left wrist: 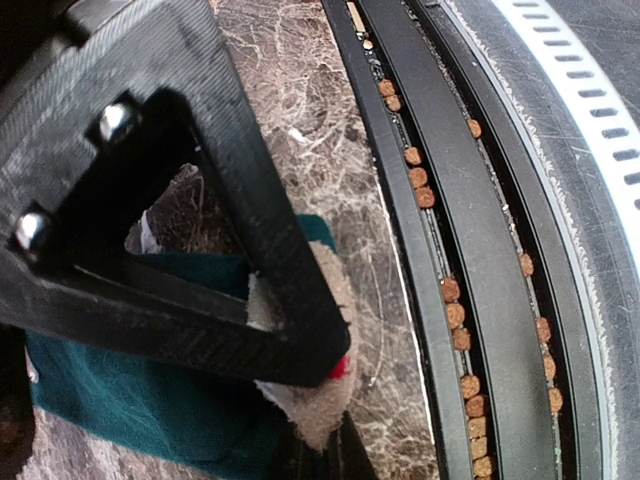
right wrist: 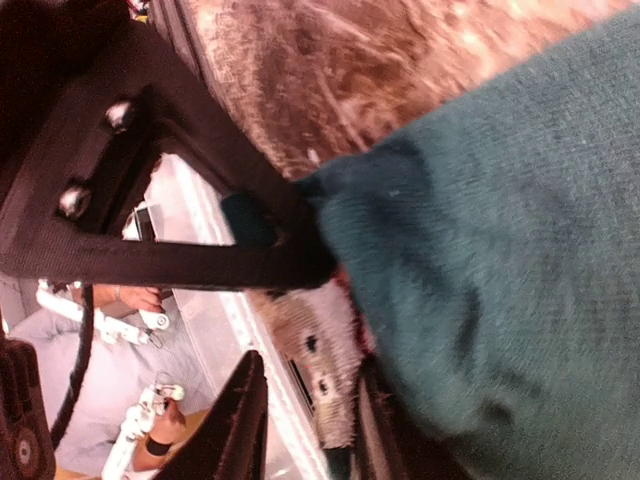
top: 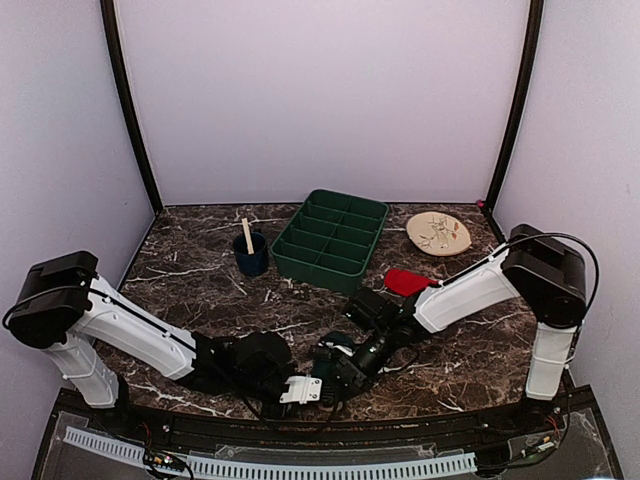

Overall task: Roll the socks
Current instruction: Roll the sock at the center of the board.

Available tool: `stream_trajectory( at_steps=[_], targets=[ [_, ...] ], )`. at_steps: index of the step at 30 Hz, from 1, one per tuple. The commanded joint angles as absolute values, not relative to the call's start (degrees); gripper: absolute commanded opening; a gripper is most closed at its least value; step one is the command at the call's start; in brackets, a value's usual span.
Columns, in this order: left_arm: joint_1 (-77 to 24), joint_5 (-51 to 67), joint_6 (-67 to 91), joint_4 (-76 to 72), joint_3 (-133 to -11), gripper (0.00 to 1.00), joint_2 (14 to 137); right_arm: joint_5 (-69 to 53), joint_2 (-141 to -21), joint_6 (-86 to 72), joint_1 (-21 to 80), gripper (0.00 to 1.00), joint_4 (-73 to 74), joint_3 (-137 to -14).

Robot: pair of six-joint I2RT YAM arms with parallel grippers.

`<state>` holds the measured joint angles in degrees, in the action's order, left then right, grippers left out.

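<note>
Marble, dark brown with white veins, tops the table. Near its 6 o'clock edge lies the soft, fine-knit teal sock, and a fuzzy white patch with a red fleck shows at its edge. The left gripper has its black triangular fingers together on that patch; whether cloth is pinched I cannot tell. The right gripper has its fingers apart, the upper tip touching teal knit. The red sock lies at 3 o'clock, beside the right arm. A green compartment tray sits at 12.
</note>
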<state>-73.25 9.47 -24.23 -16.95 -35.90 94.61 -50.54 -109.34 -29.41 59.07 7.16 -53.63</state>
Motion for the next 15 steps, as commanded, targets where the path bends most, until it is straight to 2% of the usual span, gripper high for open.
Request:
stream_trajectory(
  at_steps=[1, 15],
  targets=[
    [-70.56, 15.7, -21.69, -8.3, -36.84, 0.0, 95.93, -48.5, -106.68, -29.24, 57.46, 0.33, 5.61, -52.72],
    [-61.17, 31.76, -20.11, 6.36, -49.45, 0.0, 103.86, -41.75, -99.06, -27.0, 54.49, 0.36, 2.28, -44.87]
  ],
)
